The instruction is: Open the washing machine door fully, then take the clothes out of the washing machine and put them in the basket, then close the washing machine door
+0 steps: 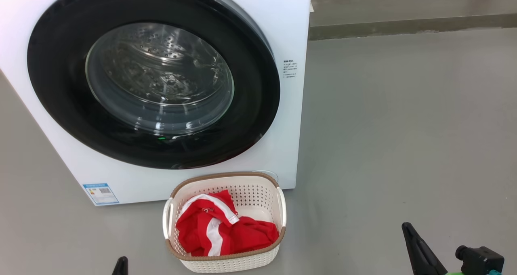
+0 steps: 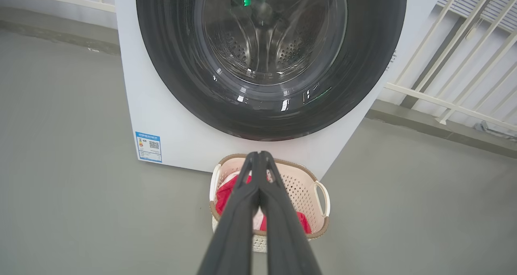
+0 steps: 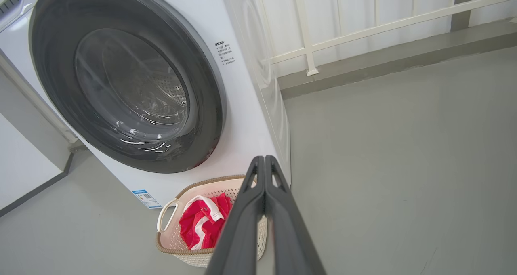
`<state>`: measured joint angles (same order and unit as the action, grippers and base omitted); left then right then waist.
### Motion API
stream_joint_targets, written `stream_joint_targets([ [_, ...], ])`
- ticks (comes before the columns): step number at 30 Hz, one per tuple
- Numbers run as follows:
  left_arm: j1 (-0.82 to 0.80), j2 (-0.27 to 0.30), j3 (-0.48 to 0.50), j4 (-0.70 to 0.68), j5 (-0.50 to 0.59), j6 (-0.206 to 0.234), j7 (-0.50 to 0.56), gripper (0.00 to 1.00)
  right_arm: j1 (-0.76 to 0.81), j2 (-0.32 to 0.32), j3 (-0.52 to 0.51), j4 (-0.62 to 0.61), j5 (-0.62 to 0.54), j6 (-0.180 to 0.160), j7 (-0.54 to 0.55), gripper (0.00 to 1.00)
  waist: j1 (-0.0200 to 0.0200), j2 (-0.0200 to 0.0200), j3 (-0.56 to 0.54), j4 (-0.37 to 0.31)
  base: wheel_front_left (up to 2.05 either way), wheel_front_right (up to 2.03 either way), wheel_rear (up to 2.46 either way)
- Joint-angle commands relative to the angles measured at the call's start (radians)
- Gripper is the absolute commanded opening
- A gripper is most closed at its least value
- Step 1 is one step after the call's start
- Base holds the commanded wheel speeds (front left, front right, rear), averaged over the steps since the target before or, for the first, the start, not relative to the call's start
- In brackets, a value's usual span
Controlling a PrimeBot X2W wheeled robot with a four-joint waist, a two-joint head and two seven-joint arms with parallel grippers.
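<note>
My left gripper (image 2: 257,158) and right gripper (image 3: 264,162) are pressed together, empty. The door (image 1: 56,85) looks shut, with the clothes (image 1: 242,234) in the basket (image 1: 258,198). I should just hold clear.

The grey floor (image 1: 404,145) bears the washing machine (image 1: 161,182) and, just before it, the basket (image 1: 242,263).

- The floor (image 1: 404,125) is smooth, matt grey, evenly lit, with only faint pale sheen.
- A low grey kerb (image 1: 408,24) runs along its far edge, with a darker front face.
- A white railing (image 3: 363,24) of thin posts and a long bar stands on the kerb.
- Behind the railing is a white wall (image 3: 355,4) with vertical seams.
- In the left wrist view, pale slats (image 2: 484,0) show beyond the railing.
- In the right wrist view, a plain white side wall (image 3: 24,158) meets the floor at a dark skirting strip (image 3: 32,192).
</note>
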<state>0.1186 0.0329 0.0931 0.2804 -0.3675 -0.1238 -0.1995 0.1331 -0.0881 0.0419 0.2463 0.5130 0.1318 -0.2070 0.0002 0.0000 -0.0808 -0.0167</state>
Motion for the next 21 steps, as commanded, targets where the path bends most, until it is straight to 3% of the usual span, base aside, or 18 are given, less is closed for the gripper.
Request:
stream_joint_targets([
  [1,-0.041,0.01,0.006,-0.025,-0.03,-0.001,0.008,0.0,-0.052,-0.005,-0.01,-0.023,0.028,0.0,0.005,0.0,-0.0002,0.0,0.001,0.0,0.0,0.0,0.0],
  [21,-0.074,0.012,0.008,-0.027,-0.246,-0.002,0.062,0.0,-0.086,0.001,-0.034,-0.019,0.22,0.0,0.06,0.0,-0.0002,0.0,0.016,0.003,0.0,0.0,0.0],
])
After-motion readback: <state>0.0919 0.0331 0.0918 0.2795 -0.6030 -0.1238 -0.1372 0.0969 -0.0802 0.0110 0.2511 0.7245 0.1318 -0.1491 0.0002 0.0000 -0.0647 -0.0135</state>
